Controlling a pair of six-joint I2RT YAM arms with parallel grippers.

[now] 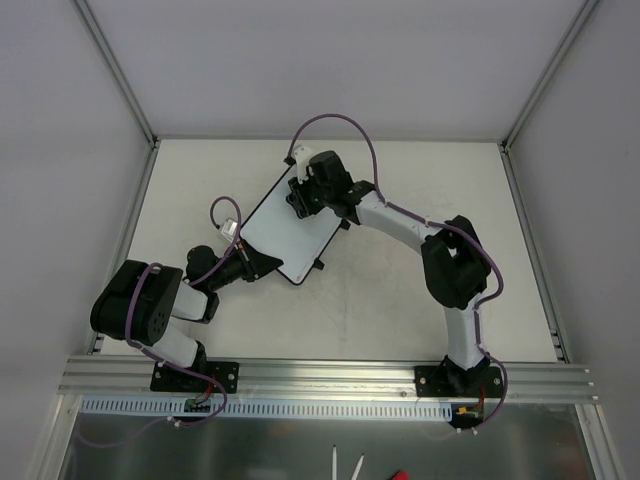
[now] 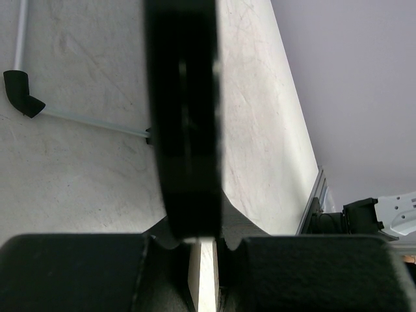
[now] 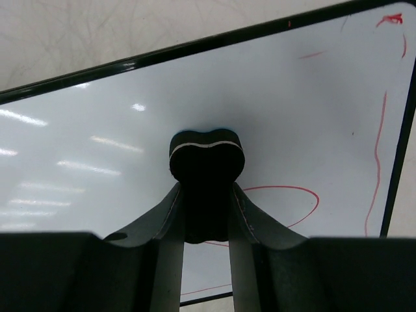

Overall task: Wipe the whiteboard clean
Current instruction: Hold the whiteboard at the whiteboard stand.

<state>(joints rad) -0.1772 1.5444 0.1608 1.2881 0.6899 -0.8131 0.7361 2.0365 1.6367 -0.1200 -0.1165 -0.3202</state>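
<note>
Nearest the arms, one of the two grippers, the left gripper (image 1: 256, 262), is clamped on the near short edge of the single whiteboard (image 1: 285, 232). The board lies slantwise left of the worktop's (image 1: 400, 290) middle, its far corner close to the far edge. Further back, the right gripper (image 1: 300, 196) pinches the one black eraser (image 3: 207, 156) and presses it onto the board's far half. A few red marks (image 3: 376, 149) sit beside the eraser: a loop, a long line and a corner scribble. Bare worktop runs from the board's right long edge to the right edge.
</note>
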